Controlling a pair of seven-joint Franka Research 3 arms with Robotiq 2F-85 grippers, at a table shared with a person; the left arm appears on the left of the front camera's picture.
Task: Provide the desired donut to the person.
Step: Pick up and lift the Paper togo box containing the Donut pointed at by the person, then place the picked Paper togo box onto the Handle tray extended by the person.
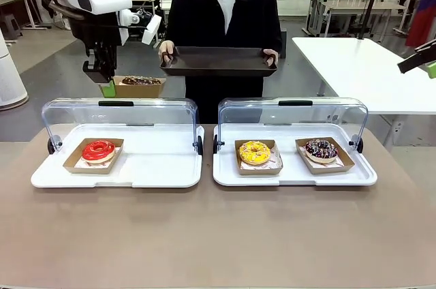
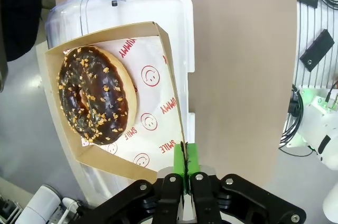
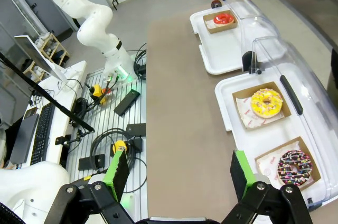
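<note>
- Paper liner (image 2: 158, 94) in cardboard tray (image 2: 168, 55), left wrist view — red print, repeated at diff. angles.
- "SMILE" — legible twice near the liner's lower end: once beside the donut (image 2: 96, 94), once by the tray wall.
- "YUMMY" — once mid-liner, along the wall. Again at the top edge.
- Red smiley-face signs in circles, three, btw. the words.
- Front & right wrist views: any print too small to read.

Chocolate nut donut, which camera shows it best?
Left wrist view: the donut is close, toppings clear, its cardboard tray pinched by the left pincer. Front view shows it small, side-on; right wrist view, tiny.
</note>
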